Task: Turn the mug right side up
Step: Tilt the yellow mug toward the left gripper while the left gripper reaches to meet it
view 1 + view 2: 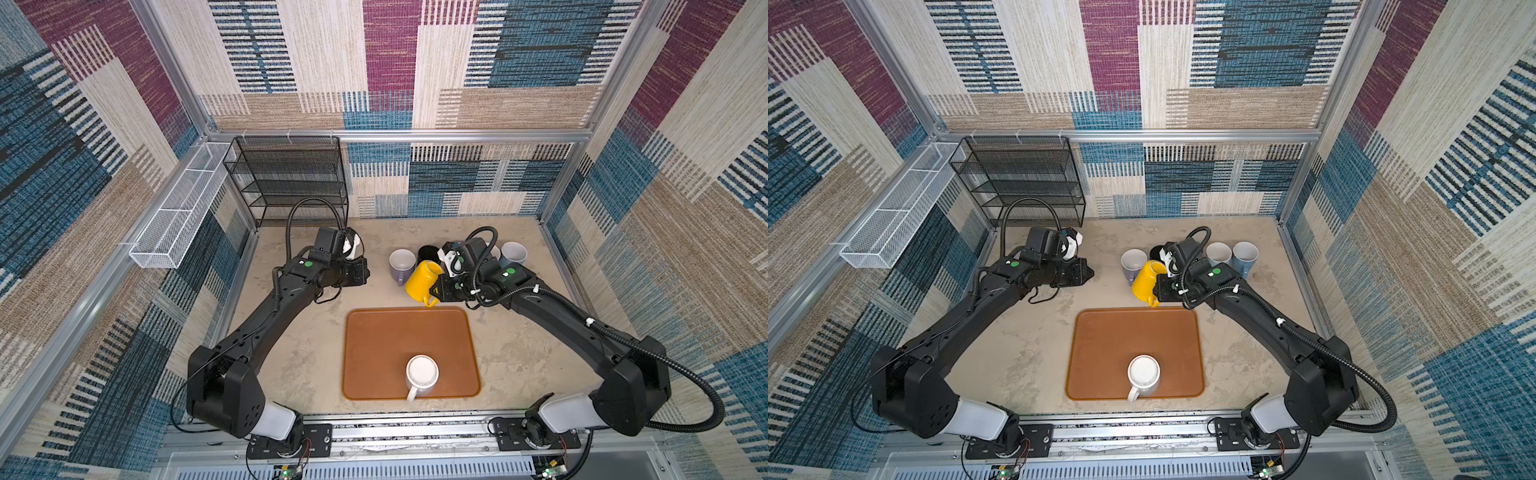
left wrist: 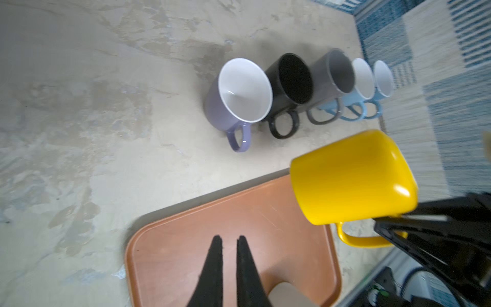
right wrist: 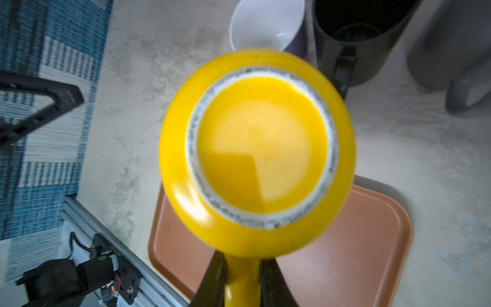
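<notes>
Bimanual cell, seen from the operator's side. **Right gripper** (image 3: 243, 276): jaws pinching the handle of the yellow mug (image 3: 255, 148), one finger on each side of the handle loop. The mug hangs tilted in the air and is not upright. Its unglazed base ring faces back along the right arm and its mouth points away from that arm. In both top views the yellow mug (image 1: 420, 281) (image 1: 1145, 280) sits over the far edge of the tray (image 1: 395, 340) (image 1: 1121, 345), between the tray and the row of mugs behind it. The handle is on the side nearest the tray.

**Left gripper** (image 2: 229, 239): fingers pressed almost together with only a slit between them, holding nothing. In a top view the left gripper (image 1: 365, 270) hangs over bare tabletop beyond the tray's far left corner, well apart from the yellow mug (image 2: 350, 178).

**Tray:** brown, lying toward the near edge of the tabletop at its middle. A white mug (image 1: 422, 372) (image 1: 1143, 371) stands on it upside down, close to the tray's near edge, with its handle pointing at that edge.

**Row of mugs,** upright along the far right of the tabletop, handles toward the tray: lavender mug (image 2: 236, 101), black mug (image 2: 292, 79), grey mug (image 2: 334, 77), and two light blue mugs (image 2: 358, 87) (image 2: 382, 82). Neighbouring mugs touch or nearly touch.
</notes>
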{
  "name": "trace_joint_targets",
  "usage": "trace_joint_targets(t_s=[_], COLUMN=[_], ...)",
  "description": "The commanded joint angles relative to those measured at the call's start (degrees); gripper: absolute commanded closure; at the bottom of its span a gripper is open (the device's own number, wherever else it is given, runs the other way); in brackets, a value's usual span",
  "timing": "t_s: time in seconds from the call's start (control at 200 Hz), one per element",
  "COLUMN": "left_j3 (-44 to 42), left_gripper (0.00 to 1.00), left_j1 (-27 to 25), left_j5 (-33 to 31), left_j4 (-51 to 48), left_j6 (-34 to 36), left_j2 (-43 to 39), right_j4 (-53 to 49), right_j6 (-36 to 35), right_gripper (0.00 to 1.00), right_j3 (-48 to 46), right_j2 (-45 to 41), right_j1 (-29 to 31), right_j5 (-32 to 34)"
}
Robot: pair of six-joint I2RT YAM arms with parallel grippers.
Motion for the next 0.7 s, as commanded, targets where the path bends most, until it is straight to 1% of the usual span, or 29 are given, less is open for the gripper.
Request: trace_joint_targets(t_s=[0.0, 0.09, 0.13, 0.145, 0.17, 0.286, 0.406, 0.561, 0.696], left_j3=[-0.64, -1.11, -1.27, -1.24, -1.39, -3.28, -6.03, -9.05, -11.57], left_gripper=[0.85, 0.81, 0.8, 0.79, 0.79, 0.77, 0.77, 0.75, 0.74], left_j1=[1.52, 2.59, 2.99, 3.12, 3.39, 4.06, 4.35, 4.5, 4.57], left_j5=[8.86, 12.66, 13.27, 15.21, 16.3, 19.16, 20.87, 20.62, 21.73], left_j4=[5.09, 7.13, 7.89, 8.17, 8.73, 12.53, 17.07, 21.07, 26.52], left_j6=[-2.7, -4.38, -5.05, -5.27, -5.68, -8.54, -11.13, -13.54, -16.92], left_j2=[-1.18, -1.81, -2.05, -2.09, -2.2, -3.24, -4.61, -6.51, -7.15], right_j4=[13.39, 18.65, 21.26, 22.58, 24.2, 31.39, 37.58, 41.36, 44.77], right_j6=[2.05, 3.74, 4.55, 4.99, 5.51, 8.01, 10.24, 11.57, 12.98], right_gripper=[1.0, 1.0, 1.0, 1.0, 1.0, 1.0, 1.0, 1.0, 1.0], right_j3=[0.0, -0.35, -0.57, -0.69, -0.7, -0.57, -0.24, 1.79, 2.36], right_j2=[-0.65, -0.22, 0.1, 0.25, 0.61, 2.51, 4.38, 7.02, 8.44], right_j1=[-1.04, -1.92, -2.23, -2.43, -2.6, -2.86, -3.07, -3.13, -3.09], right_j5=[-7.05, -10.08, -11.37, -12.04, -13.02, -16.47, -18.88, -21.69, -23.82])
